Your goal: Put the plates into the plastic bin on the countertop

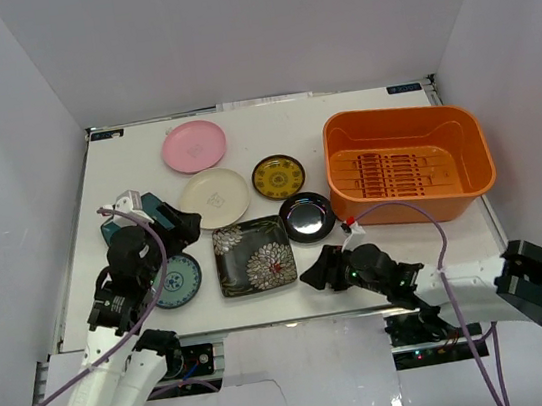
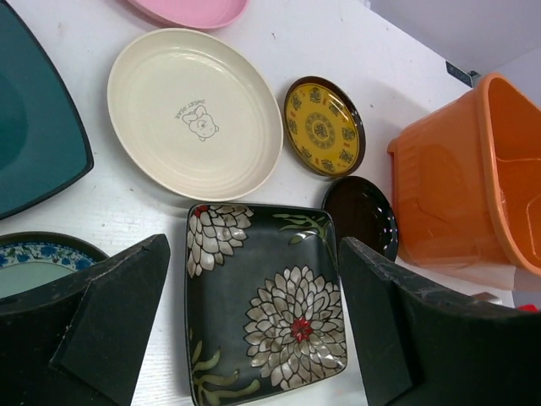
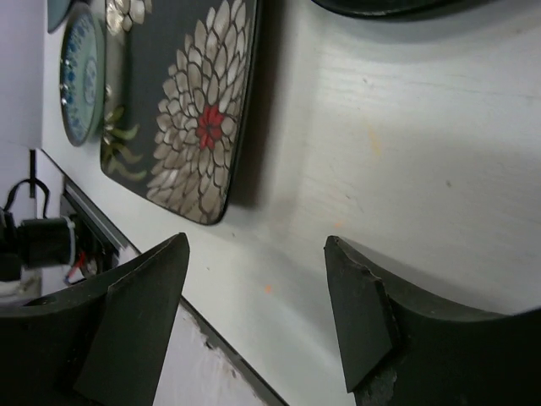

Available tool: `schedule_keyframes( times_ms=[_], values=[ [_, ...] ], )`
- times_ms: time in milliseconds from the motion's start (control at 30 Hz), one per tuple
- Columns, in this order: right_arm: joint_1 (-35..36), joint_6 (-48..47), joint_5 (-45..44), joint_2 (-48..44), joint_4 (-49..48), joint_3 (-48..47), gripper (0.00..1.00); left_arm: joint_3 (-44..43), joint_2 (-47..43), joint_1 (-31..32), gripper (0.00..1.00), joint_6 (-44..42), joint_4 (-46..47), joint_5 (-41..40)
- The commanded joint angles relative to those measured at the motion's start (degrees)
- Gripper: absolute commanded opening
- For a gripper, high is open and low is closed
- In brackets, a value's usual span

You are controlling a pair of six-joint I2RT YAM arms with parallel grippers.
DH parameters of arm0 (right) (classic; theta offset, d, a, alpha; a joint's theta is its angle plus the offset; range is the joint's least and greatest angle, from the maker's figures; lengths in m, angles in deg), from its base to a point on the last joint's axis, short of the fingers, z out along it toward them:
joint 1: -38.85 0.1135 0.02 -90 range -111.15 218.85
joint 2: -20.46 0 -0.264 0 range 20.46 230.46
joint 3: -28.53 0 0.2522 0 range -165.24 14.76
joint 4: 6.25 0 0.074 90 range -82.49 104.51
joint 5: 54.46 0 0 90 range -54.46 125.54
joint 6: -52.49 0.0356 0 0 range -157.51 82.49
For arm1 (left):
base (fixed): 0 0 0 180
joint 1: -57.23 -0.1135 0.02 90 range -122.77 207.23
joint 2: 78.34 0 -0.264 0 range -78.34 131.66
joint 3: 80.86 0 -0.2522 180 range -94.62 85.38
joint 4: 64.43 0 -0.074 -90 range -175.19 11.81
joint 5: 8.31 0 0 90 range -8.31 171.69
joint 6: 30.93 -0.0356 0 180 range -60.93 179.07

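Observation:
Several plates lie on the white countertop [image 1: 124,163]: pink [image 1: 193,146], cream [image 1: 215,198], yellow-patterned [image 1: 278,177], glossy black [image 1: 307,217], black square with white flowers [image 1: 253,256] and teal-patterned round [image 1: 176,280]. The dark teal square plate [image 2: 34,144] is mostly hidden under my left arm in the top view. The orange bin [image 1: 409,163] stands at the right and holds nothing. My left gripper [image 1: 181,226] is open and empty, above the plates; its wrist view looks down on the flower plate [image 2: 266,296]. My right gripper [image 1: 316,272] is open and empty, low, right of the flower plate [image 3: 186,110].
The table's front edge [image 3: 211,338] lies near my right gripper. White walls close in the left, back and right sides. The bin's near wall [image 2: 465,186] stands just right of the glossy black plate [image 2: 363,216].

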Motion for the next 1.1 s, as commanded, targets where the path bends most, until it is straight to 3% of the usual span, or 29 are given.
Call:
schedule_keyframes(
  times_ms=[0, 133, 267, 367, 400, 433, 533, 633, 667, 800, 833, 967, 1067],
  values=[
    [0.41, 5.68, -3.25, 8.0, -14.33, -1.64, 0.72, 2.4, -2.15, 0.15, 0.91, -3.84, 1.19, 2.13],
    [0.33, 8.84, -0.96, 22.83, -22.34, -6.56, 0.67, 2.76, -2.86, 0.15, 0.91, -5.25, 3.65, 7.65],
    [0.33, 13.33, -1.66, 31.91, -27.45, -10.07, 0.55, 2.23, -2.78, 0.15, 0.91, -8.14, 4.18, 11.18],
    [0.41, 15.35, -2.01, 36.58, -30.62, -11.14, 0.35, 2.14, -3.56, 0.15, 0.91, -8.68, 4.36, 12.51],
    [0.41, 15.35, -2.19, 36.94, -31.5, -11.23, 0.17, 2.14, -3.74, 0.15, 0.91, -8.59, 4.62, 12.77],
    [0.41, 14.66, -2.1, 36.5, -32.64, -11.05, 0.08, 2.23, -4.18, 0.32, 0.91, -8.67, 4.88, 13.55],
    [2.16, 11.23, -4.12, 28.7, -28.54, -10.26, 0.08, 2.06, -5.93, 2.16, 0.91, -9.03, 4.62, 11.9],
    [6.28, 5.02, -8.77, 14.13, -15.02, -11.83, 0.08, 1.7, -8.04, 3.93, 0.91, -8.59, 4.45, 8.56],
    [7.52, 3.42, -12.18, 9.91, -5.58, -13.15, 0.08, 1.62, -9.09, 4.37, 0.91, -8.33, 4.45, 6.99],
    [8.5, -6.23, -21.31, -11.25, 9.42, -21.3, 0.08, 1.53, -11.39, 6.12, 0.91, -7.45, 3.75, 3.64],
    [8.41, -6.27, -21.35, -14.01, 12.32, -23.51, 0.08, 1.35, -11.74, 6.48, 0.91, -7.36, 3.66, 2.93],
    [5.7, -20.81, -33.55, -21.94, 22.97, -35.29, 0.08, 1.44, -13.5, 7.79, 0.91, -7.09, 2.86, 1.52],
    [-1.49, -28.99, -37.78, -23.35, 27.11, -42.5, 0.08, 1.44, -14.03, 8.59, 0.91, -6.74, 2.95, 1.52]
  ],
)
